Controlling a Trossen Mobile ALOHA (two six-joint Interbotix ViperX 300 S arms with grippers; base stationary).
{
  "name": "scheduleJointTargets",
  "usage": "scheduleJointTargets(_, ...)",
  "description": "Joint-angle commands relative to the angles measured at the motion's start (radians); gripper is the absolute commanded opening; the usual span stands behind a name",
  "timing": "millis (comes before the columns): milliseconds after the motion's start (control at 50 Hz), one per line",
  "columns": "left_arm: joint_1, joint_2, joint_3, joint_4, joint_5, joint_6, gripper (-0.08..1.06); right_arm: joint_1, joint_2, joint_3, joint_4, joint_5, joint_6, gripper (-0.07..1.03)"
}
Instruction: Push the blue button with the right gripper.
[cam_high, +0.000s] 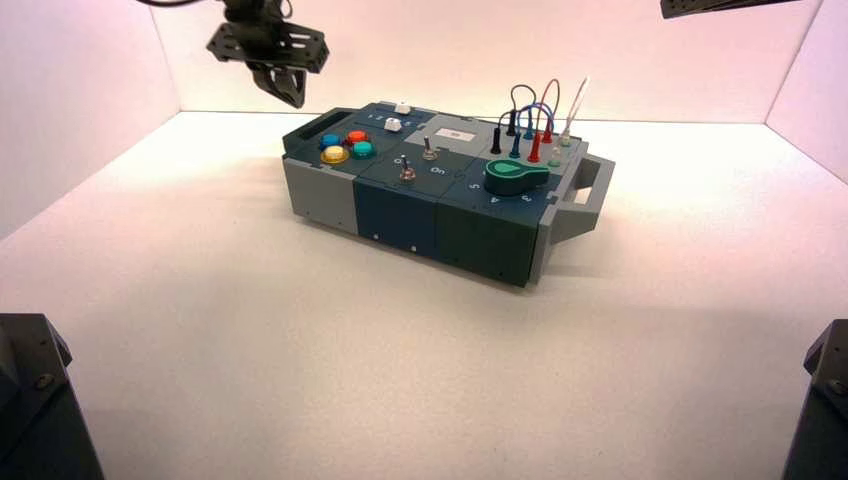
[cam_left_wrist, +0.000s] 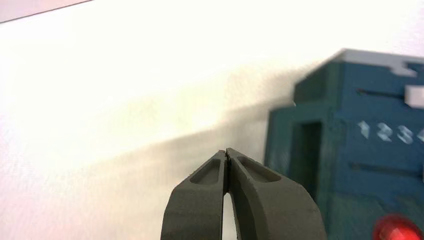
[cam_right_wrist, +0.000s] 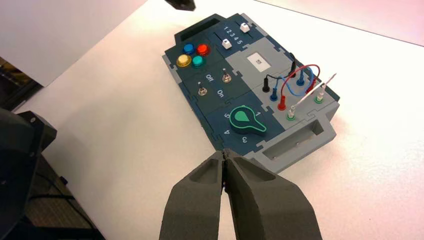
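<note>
The right gripper (cam_right_wrist: 225, 156) hangs high above the near end of the box (cam_high: 400, 205), its 2 dark fingers (cam_right_wrist: 200, 195) pressed together at the tips and holding nothing. In the high view only a dark sliver of this arm pokes in at the top right corner, so the gripper itself is cut off there. Below it lies open white table (cam_high: 300, 340) on every side of the box, with pale walls well back.

From the right wrist view the green knob (cam_right_wrist: 246, 120) sits nearest, numbers 1, 3, 4 and 5 readable around it. Beyond come 2 toggle switches (cam_right_wrist: 214, 85) between "Off" and "On", then the 4 buttons in a cluster. The blue button (cam_right_wrist: 189, 48) is at the far left of that cluster, touching distance from the red button (cam_right_wrist: 202, 49), with the yellow button (cam_right_wrist: 183, 61) and teal button (cam_right_wrist: 198, 61) just nearer. It lies well apart from the right gripper, across most of the box.

The left gripper (cam_high: 285, 92) hovers beyond the box's far left corner, near the blue button (cam_high: 330, 141), tips closed and empty. Its wrist view shows the sliders' numbers 1, 2, 3 blurred.
</note>
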Motion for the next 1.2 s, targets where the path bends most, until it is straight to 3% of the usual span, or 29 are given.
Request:
scheduleJointTargets(20,0.011,0.020,-0.078,0.003,0.011,0.003,-0.03,0.003,0.009,-0.021,0.002,-0.008,0.000,-0.02)
scheduleJointTargets(180,0.008,0.069,-0.140,0.000,0.058,0.003,-0.03,0.003,0.011,-0.021,0.002,-0.008,0.000,-0.02)
scheduleJointTargets(320,-0.011,0.075,-0.149,-0.003,0.075,0.003,-0.03,0.002,0.011,-0.021,-0.002,-0.008,0.000,-0.02)
scheduleJointTargets(560,-0.066,0.043,-0.115,-0.002,0.094,0.003,-0.03,0.000,0.014,-0.021,-0.002,-0.008,0.002,-0.02)
scheduleJointTargets(960,-0.120,-0.005,-0.002,-0.003,0.094,0.003,-0.03,-0.002,0.011,-0.025,-0.002,-0.005,0.002,-0.02)
scheduleJointTargets(1200,-0.167,-0.005,0.006,-0.005,0.089,0.009,-0.03,-0.002,0.002,-0.025,-0.002,-0.002,0.005,-0.02)
